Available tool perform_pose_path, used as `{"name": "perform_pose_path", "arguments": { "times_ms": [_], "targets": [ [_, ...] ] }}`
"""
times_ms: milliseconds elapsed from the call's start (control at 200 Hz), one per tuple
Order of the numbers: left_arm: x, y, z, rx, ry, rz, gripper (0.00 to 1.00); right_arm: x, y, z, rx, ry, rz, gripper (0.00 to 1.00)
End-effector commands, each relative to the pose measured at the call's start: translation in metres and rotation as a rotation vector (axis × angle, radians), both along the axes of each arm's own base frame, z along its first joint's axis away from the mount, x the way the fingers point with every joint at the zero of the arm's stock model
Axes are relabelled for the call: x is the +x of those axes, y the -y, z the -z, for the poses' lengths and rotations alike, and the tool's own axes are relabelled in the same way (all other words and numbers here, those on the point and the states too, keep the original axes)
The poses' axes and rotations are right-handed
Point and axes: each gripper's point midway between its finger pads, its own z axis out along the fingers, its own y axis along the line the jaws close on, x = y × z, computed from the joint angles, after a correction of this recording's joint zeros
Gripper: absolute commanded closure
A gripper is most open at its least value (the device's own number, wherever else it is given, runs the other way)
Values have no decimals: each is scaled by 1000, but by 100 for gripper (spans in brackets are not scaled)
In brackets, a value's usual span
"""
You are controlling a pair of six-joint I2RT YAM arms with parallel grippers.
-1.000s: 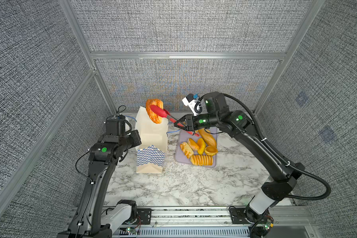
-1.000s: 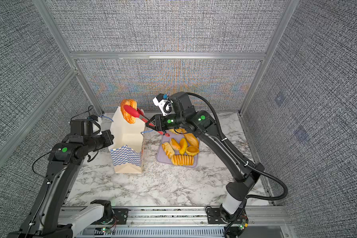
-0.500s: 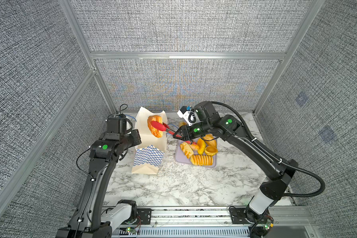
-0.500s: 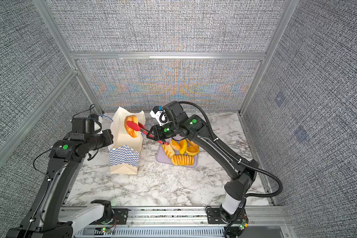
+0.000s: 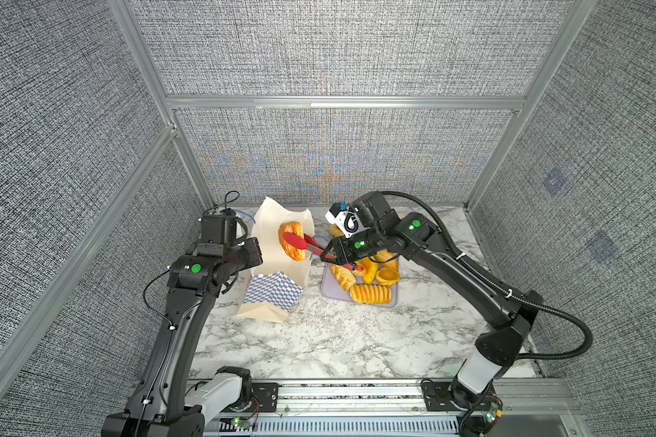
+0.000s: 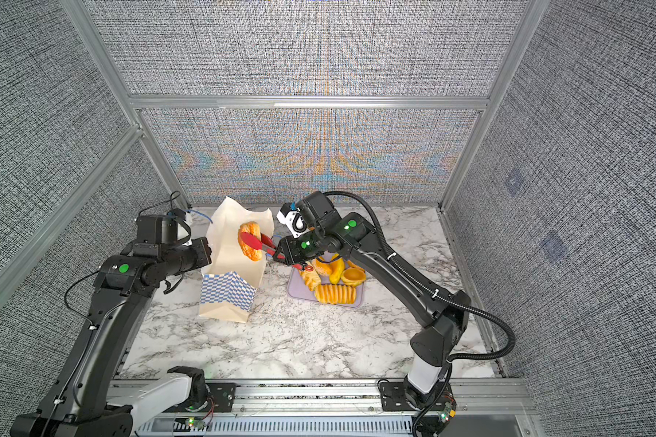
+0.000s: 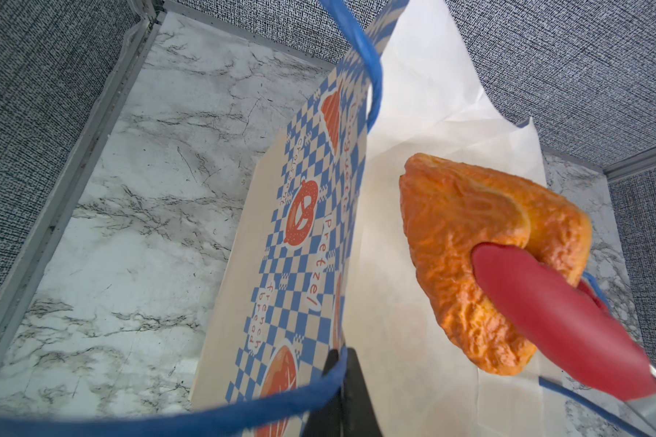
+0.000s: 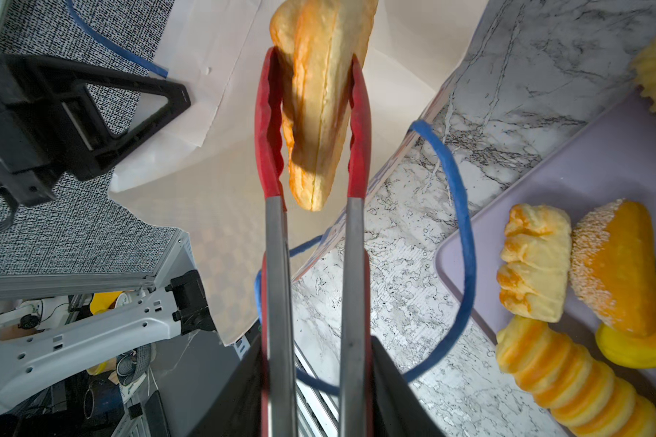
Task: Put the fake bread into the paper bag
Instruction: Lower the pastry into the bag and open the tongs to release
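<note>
Grip of my right gripper (image 5: 328, 255): jaws closed on the steel arms of the red tongs (image 6: 252, 241), pressing them nearly parallel. The tong pads clamp one orange-brown pastry (image 7: 451, 227) from both sides, and its narrow end points back toward the gripper between the arms. That pastry hangs at the open mouth of the paper bag (image 5: 277, 266), in front of the cream inner wall. Whether it is below the rim, I cannot tell.

My left gripper (image 5: 257, 252) is fully closed, pinching the bag's left rim, where a blue cord handle (image 7: 370, 75) loops past. The bag's base rests on the marble table (image 5: 319, 340), with the checkered band low on the side facing the front. The interior below the mouth is hidden, so its contents cannot be told.

Just right of the bag, and apart from it, the lavender tray (image 8: 584, 159) lies flat on the table. On it:
- a ribbed roll (image 5: 370, 294) along the near edge
- a tart shell (image 5: 387, 277)
- a pale twist (image 5: 342, 278)
- a sugar-dusted bun (image 8: 614, 265)
- a long yellow piece (image 5: 370, 269)

My right gripper hangs over the tray's far left corner.
</note>
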Motion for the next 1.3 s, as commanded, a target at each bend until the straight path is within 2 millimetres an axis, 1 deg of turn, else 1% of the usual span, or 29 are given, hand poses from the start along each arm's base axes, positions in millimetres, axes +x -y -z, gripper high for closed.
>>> {"name": "perform_pose_path", "arguments": {
  "times_ms": [0,250,380,565,800,885,1035,1110,1205,1295],
  "targets": [
    [3,1,-2,0,14,4,100,3,-2,-6,17,37,-7,57],
    [3,3,2,-6,8,7,100,3,-1,-9,20,46,-9,55],
    [2,3,3,-7,6,6,100,3,-1,-11,24,51,-9,50],
    [1,4,4,-6,7,9,100,3,-2,-13,30,56,-10,46],
    [1,5,6,-9,3,10,100,5,-3,-15,35,63,-9,44],
    [2,6,7,-14,1,11,100,5,-4,-19,43,69,-8,44],
    [3,9,9,-38,5,15,100,9,-5,-35,74,101,1,44],
    [4,13,12,-60,0,17,100,12,-4,-47,100,125,11,44],
    [6,18,14,-99,1,23,100,14,2,-62,130,154,32,45],
    [9,25,14,-146,5,31,100,18,13,-75,142,184,60,45]
  ]
}}
